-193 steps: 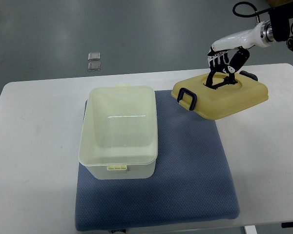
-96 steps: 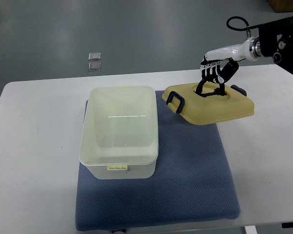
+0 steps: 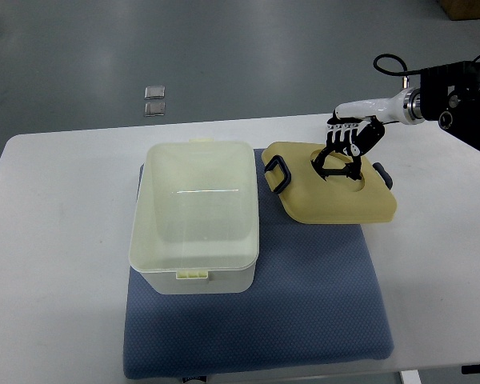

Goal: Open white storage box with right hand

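The white storage box (image 3: 194, 214) stands open on the left part of a blue mat (image 3: 312, 296), with no lid on it. Its pale yellow lid (image 3: 330, 194), with dark blue latches at both ends, lies to the right of the box, over the mat's far right corner. My right hand (image 3: 342, 154) reaches in from the right edge. Its black fingers (image 3: 348, 140) are curled into the recessed handle in the middle of the lid. The left arm does not show.
The mat lies on a white table (image 3: 56, 240) whose far edge runs just behind the box. Two small grey squares (image 3: 154, 101) lie on the floor beyond the table.
My right hand has carried the lid to the left and down. The lid now sits lower and closer to the box, over the mat's corner.
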{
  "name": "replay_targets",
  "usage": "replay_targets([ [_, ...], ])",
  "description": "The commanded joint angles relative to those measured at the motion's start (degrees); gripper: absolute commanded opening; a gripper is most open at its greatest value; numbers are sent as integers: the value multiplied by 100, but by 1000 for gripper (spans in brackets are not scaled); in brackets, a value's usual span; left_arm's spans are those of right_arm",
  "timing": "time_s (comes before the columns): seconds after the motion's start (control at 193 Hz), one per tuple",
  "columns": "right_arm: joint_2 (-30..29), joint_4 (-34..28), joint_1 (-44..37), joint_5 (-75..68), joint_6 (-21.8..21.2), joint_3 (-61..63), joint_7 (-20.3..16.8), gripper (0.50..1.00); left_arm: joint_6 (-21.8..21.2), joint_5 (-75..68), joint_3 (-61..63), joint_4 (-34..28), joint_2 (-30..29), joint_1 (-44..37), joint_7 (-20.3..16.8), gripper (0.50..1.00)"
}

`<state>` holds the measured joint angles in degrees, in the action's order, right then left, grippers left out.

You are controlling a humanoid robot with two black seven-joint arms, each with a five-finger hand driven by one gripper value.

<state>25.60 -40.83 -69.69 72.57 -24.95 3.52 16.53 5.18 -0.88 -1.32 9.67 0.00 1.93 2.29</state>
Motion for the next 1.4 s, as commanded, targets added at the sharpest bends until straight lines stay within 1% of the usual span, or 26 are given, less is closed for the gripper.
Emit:
replay_targets([
  [0.0,-11,-12,61,-24,8,-1,-1,500,0,9,0,0,0,0,0,1000],
  [0.347,-196,-21,316,-33,96,-1,-1,500,0,0,0,0,0,0,0,1000],
  [0.358,-196,-30,316,-41,96,-1,-1,517,0,0,0,0,0,0,0,1000],
  [0.363,-196,-30,316,-41,96,-1,-1,541,0,0,0,0,0,0,0,1000],
  [0.368,-196,-30,316,-41,96,-1,-1,541,0,0,0,0,0,0,0,1000],
  [0.373,-204,-30,316,-41,96,-1,-1,564,0,0,0,0,0,0,0,1000],
  [0.389,-204,-30,316,-41,96,-1,-1,584,0,0,0,0,0,0,0,1000],
  [0.394,-204,-30,316,-41,96,-9,-1,606,0,0,0,0,0,0,0,1000],
  [0.399,-204,-30,316,-41,96,-9,-1,607,0,0,0,0,0,0,0,1000],
  [0.404,-213,-30,316,-41,96,-1,-1,629,0,0,0,0,0,0,0,1000],
  [0.409,-213,-30,316,-41,96,-1,-1,629,0,0,0,0,0,0,0,1000],
  [0.415,-213,-30,307,-41,96,-1,8,655,0,0,0,0,0,0,0,1000],
  [0.42,-213,-30,307,-41,96,-1,8,656,0,0,0,0,0,0,0,1000],
  [0.425,-222,-30,307,-41,96,-1,8,688,0,0,0,0,0,0,0,1000],
  [0.43,-222,-30,307,-41,96,-1,8,688,0,0,0,0,0,0,0,1000],
  [0.435,-222,-30,307,-41,96,-1,8,723,0,0,0,0,0,0,0,1000],
  [0.44,-222,-30,307,-41,96,-1,8,723,0,0,0,0,0,0,0,1000],
  [0.446,-222,-30,307,-41,96,-1,8,756,0,0,0,0,0,0,0,1000],
  [0.451,-222,-30,307,-41,96,-1,8,756,0,0,0,0,0,0,0,1000],
  [0.466,-222,-30,307,-41,96,-1,8,799,0,0,0,0,0,0,0,1000],
  [0.575,-204,-39,272,-41,69,8,17,901,0,0,0,0,0,0,0,1000],
  [0.808,-125,-171,70,-41,17,8,26,913,0,0,0,0,0,0,0,1000],
  [0.995,77,-258,-247,-68,-186,78,43,911,0,0,0,0,0,0,0,1000],
  [1.15,173,-258,-220,-604,-326,711,-1,909,0,0,0,0,0,0,0,1000],
  [1.269,173,-206,202,-1755,-159,1335,-124,907,0,0,0,0,0,0,0,1000],
  [1.394,68,-206,852,-3239,499,2064,-282,907,0,0,0,0,0,0,0,1000],
])
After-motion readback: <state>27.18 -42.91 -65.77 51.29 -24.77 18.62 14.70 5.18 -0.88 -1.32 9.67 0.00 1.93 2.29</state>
